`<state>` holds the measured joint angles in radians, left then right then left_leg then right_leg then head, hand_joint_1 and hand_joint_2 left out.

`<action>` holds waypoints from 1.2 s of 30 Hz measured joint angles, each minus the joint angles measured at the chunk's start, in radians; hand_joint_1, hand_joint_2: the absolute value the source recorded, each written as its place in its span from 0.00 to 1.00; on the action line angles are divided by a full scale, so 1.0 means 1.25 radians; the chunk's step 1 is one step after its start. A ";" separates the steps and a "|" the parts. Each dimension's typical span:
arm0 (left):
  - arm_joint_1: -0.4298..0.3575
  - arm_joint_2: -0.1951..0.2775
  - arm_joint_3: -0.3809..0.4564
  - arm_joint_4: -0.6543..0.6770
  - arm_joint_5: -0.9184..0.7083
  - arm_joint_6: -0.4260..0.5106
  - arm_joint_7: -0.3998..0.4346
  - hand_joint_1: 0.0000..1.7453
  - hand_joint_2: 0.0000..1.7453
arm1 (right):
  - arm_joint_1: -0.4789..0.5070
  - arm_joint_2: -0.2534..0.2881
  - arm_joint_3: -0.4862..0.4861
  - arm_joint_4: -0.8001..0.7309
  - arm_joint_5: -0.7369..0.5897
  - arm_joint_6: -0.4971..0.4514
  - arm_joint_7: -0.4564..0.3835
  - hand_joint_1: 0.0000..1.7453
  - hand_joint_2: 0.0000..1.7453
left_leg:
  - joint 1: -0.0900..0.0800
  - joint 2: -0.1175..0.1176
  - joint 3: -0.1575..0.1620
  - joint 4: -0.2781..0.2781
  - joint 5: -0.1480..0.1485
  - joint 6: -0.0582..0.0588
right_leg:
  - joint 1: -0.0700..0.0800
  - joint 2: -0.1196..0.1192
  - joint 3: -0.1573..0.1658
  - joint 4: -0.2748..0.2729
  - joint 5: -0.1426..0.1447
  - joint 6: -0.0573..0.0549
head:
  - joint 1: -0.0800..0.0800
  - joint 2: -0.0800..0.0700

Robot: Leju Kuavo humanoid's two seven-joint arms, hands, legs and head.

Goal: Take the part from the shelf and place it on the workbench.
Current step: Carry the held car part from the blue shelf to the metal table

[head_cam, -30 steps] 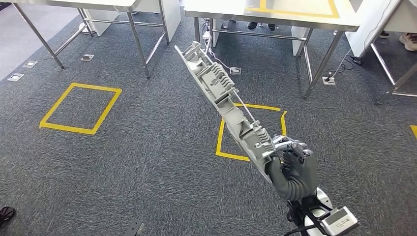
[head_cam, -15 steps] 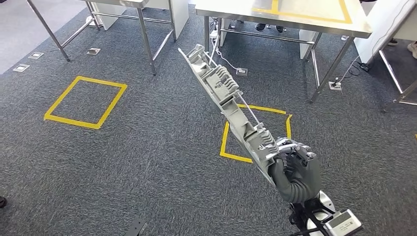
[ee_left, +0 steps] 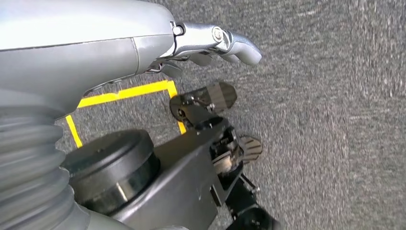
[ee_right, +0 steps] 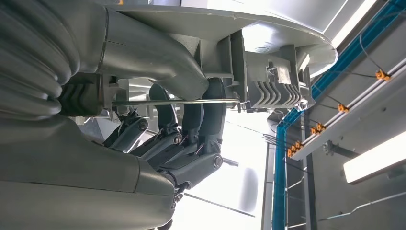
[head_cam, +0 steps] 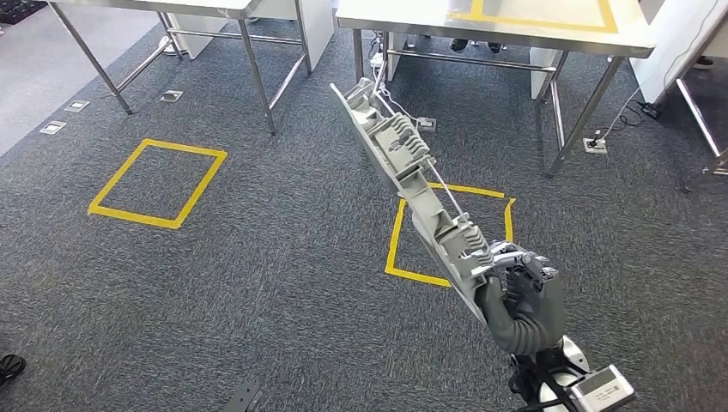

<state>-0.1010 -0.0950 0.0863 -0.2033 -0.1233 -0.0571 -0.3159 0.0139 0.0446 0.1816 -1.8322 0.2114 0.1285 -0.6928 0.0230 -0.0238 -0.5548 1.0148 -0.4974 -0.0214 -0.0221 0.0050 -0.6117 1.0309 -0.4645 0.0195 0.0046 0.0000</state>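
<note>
A long grey ribbed plastic part [head_cam: 416,184] is gripped at its near end by the right hand [head_cam: 515,292], its far end raised and slanted leftward over the carpet toward a steel workbench [head_cam: 515,34] straight ahead. The left hand [ee_left: 210,45] hangs over the carpet, fingers loosely apart, holding nothing.

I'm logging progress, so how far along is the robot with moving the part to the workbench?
Done: the part is off the shelf. In hand: the right hand grips its near end and holds it tilted above the carpet. The left hand holds nothing. Left: reach the workbench ahead and set the part on it; nothing lies on it yet.
</note>
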 joint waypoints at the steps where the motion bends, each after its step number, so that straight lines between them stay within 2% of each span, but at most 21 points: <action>1: 0.000 0.000 0.000 0.000 -0.001 0.001 0.000 0.00 1.00 | 0.001 0.000 0.000 0.000 0.001 -0.001 0.000 1.00 1.00 | 0.000 0.000 0.000 0.000 0.000 -0.001 | 0.000 0.000 0.000 0.000 0.000 0.000 | 0.000 0.000; 5: 0.000 0.000 0.000 0.000 -0.003 0.002 -0.001 0.00 1.00 | 0.002 0.000 0.000 0.000 0.002 -0.003 0.000 1.00 1.00 | 0.000 0.000 -0.001 0.001 0.001 -0.004 | 0.001 0.000 0.001 0.000 0.000 0.000 | 0.000 0.000; 18: -0.008 0.004 0.000 -0.001 -0.008 0.006 -0.003 0.00 1.00 | -0.032 0.002 0.000 0.009 -0.001 -0.002 0.004 1.00 1.00 | -0.001 0.000 -0.005 0.007 0.000 -0.003 | 0.001 0.000 0.001 -0.001 0.003 0.005 | 0.000 0.000; 20: -0.009 0.006 0.000 -0.001 -0.013 0.006 -0.001 0.00 1.00 | -0.033 0.003 0.000 0.009 -0.009 0.003 0.009 1.00 1.00 | -0.003 0.000 -0.006 0.010 -0.001 0.003 | -0.004 0.000 0.003 -0.006 0.007 0.009 | 0.000 0.000; 22: -0.012 0.006 0.000 -0.002 -0.018 0.005 0.000 0.00 1.00 | -0.032 0.004 -0.001 0.008 -0.022 0.013 0.015 1.00 1.00 | -0.002 0.003 0.001 -0.004 0.007 0.014 | -0.006 0.000 0.006 -0.015 0.012 0.015 | -0.002 0.000; 24: -0.015 0.004 0.000 -0.003 -0.021 0.004 0.001 0.00 1.00 | -0.030 0.004 -0.003 0.008 -0.034 0.026 0.017 1.00 1.00 | 0.003 0.010 0.015 -0.033 0.022 0.022 | -0.002 0.000 -0.004 0.010 -0.005 0.019 | 0.000 0.000; 26: -0.018 0.003 0.000 -0.004 -0.024 0.002 0.002 0.00 1.00 | -0.029 0.004 -0.004 0.008 -0.042 0.035 0.017 1.00 1.00 | 0.007 0.019 0.021 -0.043 0.028 0.024 | -0.003 0.000 -0.048 0.099 -0.052 0.024 | 0.002 0.000; 27: -0.018 0.003 0.000 -0.004 -0.025 0.001 0.002 0.00 1.00 | -0.027 0.004 -0.004 0.008 -0.043 0.037 0.017 1.00 1.00 | 0.008 0.023 0.020 -0.042 0.027 0.023 | -0.006 0.000 -0.074 0.149 -0.073 0.028 | 0.003 0.000; 28: -0.018 0.003 0.000 -0.004 -0.025 0.000 0.003 0.00 1.00 | -0.025 0.004 -0.004 0.009 -0.043 0.039 0.017 1.00 1.00 | 0.010 0.028 0.020 -0.040 0.025 0.020 | -0.009 -0.001 -0.091 0.181 -0.080 0.032 | 0.003 0.000; 29: -0.018 0.003 0.000 -0.004 -0.025 0.000 0.003 0.00 1.00 | -0.023 0.004 -0.005 0.009 -0.043 0.039 0.018 1.00 1.00 | 0.013 0.031 0.019 -0.036 0.021 0.016 | -0.012 -0.002 -0.094 0.185 -0.072 0.037 | 0.003 0.000; 30: -0.018 0.002 0.000 -0.003 -0.025 -0.001 0.003 0.00 1.00 | -0.021 0.004 -0.005 0.010 -0.043 0.039 0.018 1.00 1.00 | 0.018 0.035 0.019 -0.030 0.017 0.009 | -0.016 -0.004 -0.080 0.157 -0.051 0.042 | 0.003 0.000; 31: -0.018 0.002 -0.001 -0.003 -0.025 -0.002 0.003 0.00 1.00 | -0.021 0.004 -0.005 0.010 -0.042 0.039 0.018 1.00 1.00 | 0.024 0.038 0.018 -0.022 0.011 0.001 | -0.021 -0.011 -0.053 0.105 -0.025 0.048 | 0.004 0.000; 32: -0.018 0.004 -0.001 -0.004 -0.025 -0.002 0.003 0.00 1.00 | -0.020 0.004 -0.005 0.011 -0.042 0.038 0.018 1.00 1.00 | 0.026 0.041 0.016 -0.012 0.004 -0.008 | -0.022 -0.019 -0.031 0.063 -0.009 0.053 | 0.004 0.000; 33: -0.018 0.006 -0.001 -0.004 -0.026 -0.002 0.003 0.00 1.00 | -0.020 0.004 -0.006 0.012 -0.041 0.038 0.016 1.00 1.00 | 0.028 0.043 0.013 0.000 -0.005 -0.017 | -0.023 -0.026 -0.016 0.031 0.001 0.051 | 0.008 0.000; 34: -0.019 0.008 -0.001 -0.004 -0.026 -0.002 0.003 0.00 1.00 | -0.019 0.004 -0.007 0.013 -0.040 0.037 0.015 1.00 1.00 | 0.027 0.045 0.011 0.008 -0.012 -0.024 | -0.022 -0.030 -0.010 0.019 0.000 0.043 | 0.008 0.000; 36: -0.018 0.010 -0.001 -0.004 -0.026 -0.002 0.002 0.00 1.00 | -0.016 0.004 -0.008 0.015 -0.039 0.035 0.014 1.00 1.00 | 0.025 0.050 0.012 0.010 -0.020 -0.033 | -0.020 -0.023 -0.017 0.026 -0.006 0.018 | 0.005 0.000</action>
<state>-0.1240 -0.0830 0.0855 -0.2079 -0.1555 -0.0602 -0.3130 -0.0059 0.0493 0.1715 -1.8138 0.1632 0.1724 -0.6752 0.0543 0.0383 -0.5396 1.0268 -0.5218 -0.0624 -0.0466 -0.0236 -0.6329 1.0634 -0.4727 0.0418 0.0112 0.0000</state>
